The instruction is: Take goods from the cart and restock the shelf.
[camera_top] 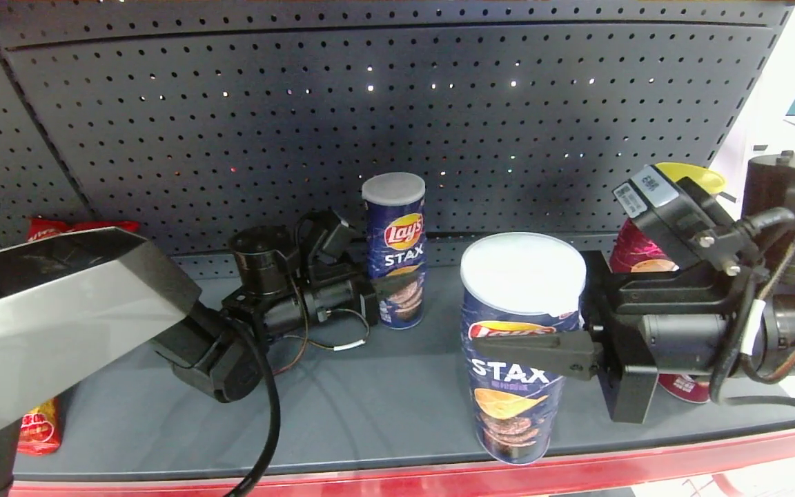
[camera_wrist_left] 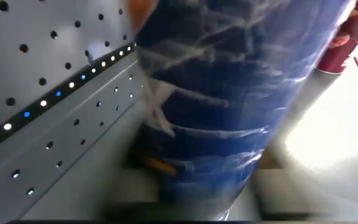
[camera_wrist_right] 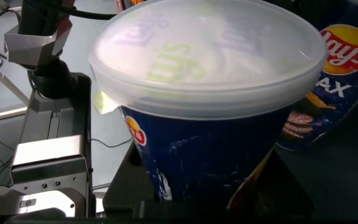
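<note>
— What's at the left end of the shelf (camera_top: 370, 407)?
— A red snack bag (camera_top: 37, 422). Next along is the left claw (camera_top: 372, 298), right up against a blue crisp can (camera_top: 395, 235) standing by the pegboard (camera_top: 232, 124). I can't tell whether it's clamped on.
— And the right one?
— The right claw (camera_top: 508, 324) is closed around a second blue can (camera_top: 515, 414), upright at the shelf's front edge. A maroon can (camera_top: 635, 252) stands behind that arm.

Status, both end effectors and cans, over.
Right end effector shut on front blue can at shelf edge. Left end effector at rear blue can. Red can behind right arm.
</note>
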You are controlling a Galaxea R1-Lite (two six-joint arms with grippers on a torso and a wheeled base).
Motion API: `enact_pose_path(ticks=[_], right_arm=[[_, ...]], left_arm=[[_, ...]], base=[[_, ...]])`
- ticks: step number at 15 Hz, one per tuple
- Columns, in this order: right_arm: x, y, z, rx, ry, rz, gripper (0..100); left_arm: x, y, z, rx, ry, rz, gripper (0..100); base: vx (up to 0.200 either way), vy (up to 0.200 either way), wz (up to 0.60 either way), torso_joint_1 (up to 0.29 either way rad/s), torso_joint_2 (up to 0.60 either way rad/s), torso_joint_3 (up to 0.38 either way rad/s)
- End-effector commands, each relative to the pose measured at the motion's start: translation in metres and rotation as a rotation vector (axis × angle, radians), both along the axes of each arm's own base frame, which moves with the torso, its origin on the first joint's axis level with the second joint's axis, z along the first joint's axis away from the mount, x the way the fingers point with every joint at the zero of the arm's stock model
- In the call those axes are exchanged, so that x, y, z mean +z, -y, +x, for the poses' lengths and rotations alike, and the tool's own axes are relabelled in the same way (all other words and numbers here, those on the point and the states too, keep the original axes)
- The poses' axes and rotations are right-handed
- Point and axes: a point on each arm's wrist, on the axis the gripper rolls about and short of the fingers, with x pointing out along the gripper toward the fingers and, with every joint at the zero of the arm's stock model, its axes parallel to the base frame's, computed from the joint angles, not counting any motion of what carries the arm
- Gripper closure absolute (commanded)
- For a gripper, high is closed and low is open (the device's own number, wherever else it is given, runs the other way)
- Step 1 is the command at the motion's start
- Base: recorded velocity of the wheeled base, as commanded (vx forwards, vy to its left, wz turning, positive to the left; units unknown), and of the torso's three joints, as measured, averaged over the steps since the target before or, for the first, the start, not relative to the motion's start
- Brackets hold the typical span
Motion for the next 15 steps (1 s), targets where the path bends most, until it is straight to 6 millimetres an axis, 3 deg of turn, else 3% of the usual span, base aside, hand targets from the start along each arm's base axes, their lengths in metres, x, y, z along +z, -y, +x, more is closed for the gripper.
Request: enact_pose_path(ticks=[1,5,7,10,15], right_arm=[[-0.001,-0.001,0.001,0.001,-0.002,-0.002,100],[0.000,-0.002,0.002,0.001,-0.001,-0.001,100],[0.003,-0.004,0.005,0.000,0.008,0.005,100],[0.005,-0.007,0.008,0.003,0.011,0.009,100],[0.007,-0.008,0.009,-0.012,0.013,0.014,100]], left_arm=[[0.009,-0.003,-0.004,0.002,0.018,-0.008,100],[0.017,-0.010,-0.022,-0.009,0.012,-0.004,100],[0.019,-0.019,-0.044,-0.023,-0.011,0.014,100],[0.024,-0.016,-0.071,-0.096,-0.017,0.027,100],[0.012,-0.016,-0.102,-0.137,-0.081,0.069,100]], base=[[0.000,0.000,0.00,0.000,0.00,0.000],[0.000,0.000,0.00,0.000,0.00,0.000],[0.000,0.000,0.00,0.000,0.00,0.000],[0.000,0.000,0.00,0.000,0.00,0.000],[0.000,0.000,0.00,0.000,0.00,0.000]])
